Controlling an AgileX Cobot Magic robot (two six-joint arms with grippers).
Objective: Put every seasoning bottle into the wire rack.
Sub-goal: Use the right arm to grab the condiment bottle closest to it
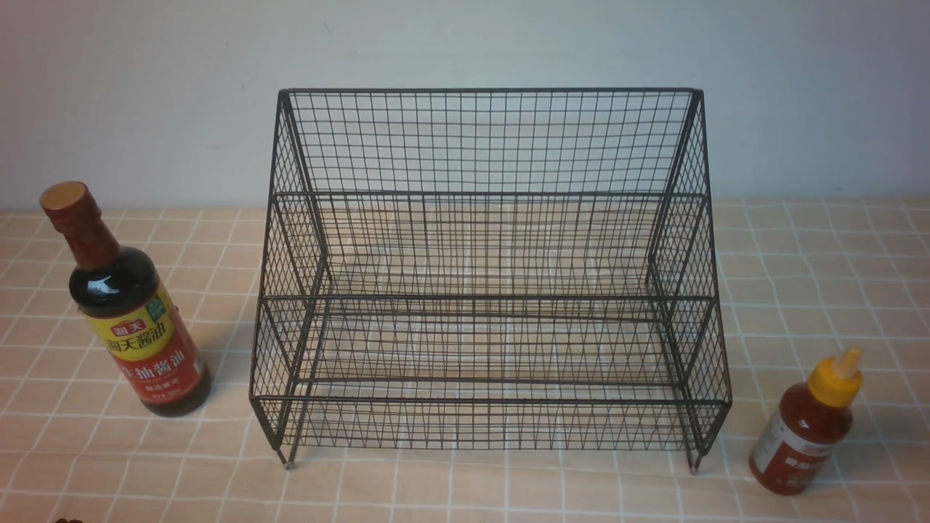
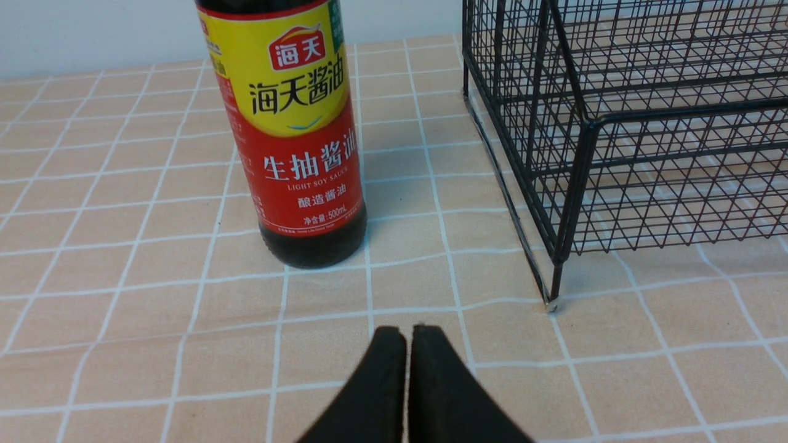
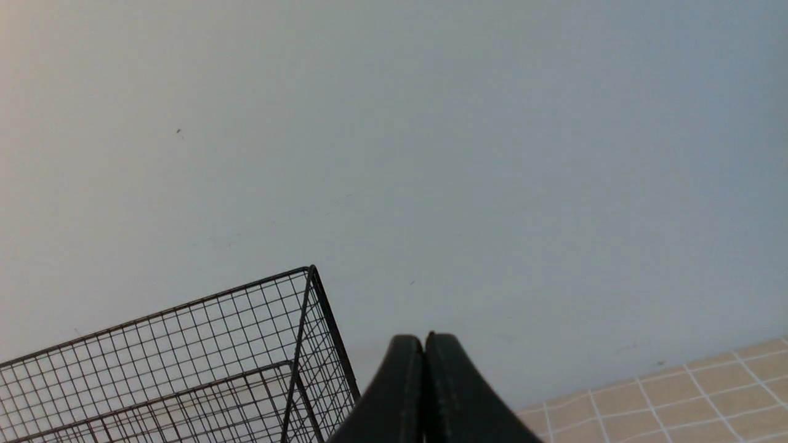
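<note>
Black wire rack (image 1: 488, 401) stands between soy-sauce bottle (image 1: 134, 319), left, and red-sauce bottle (image 1: 808, 428), right; our left gripper (image 2: 407, 335) and right gripper (image 3: 425, 341) are pressed together.

Soy-sauce bottle (image 2: 295, 135) top cropped; red-sauce bottle (image 1: 806, 428) label seemingly unreadable.

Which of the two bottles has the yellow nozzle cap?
The short red-sauce bottle right of the wire rack; the tall soy-sauce bottle on the left has a red-wrapped neck.

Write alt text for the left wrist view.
A tall soy-sauce bottle stands upright on the checked tablecloth, apart from the black wire rack beside it. The left gripper, shut and holding nothing, sits in the foreground between them.
</note>
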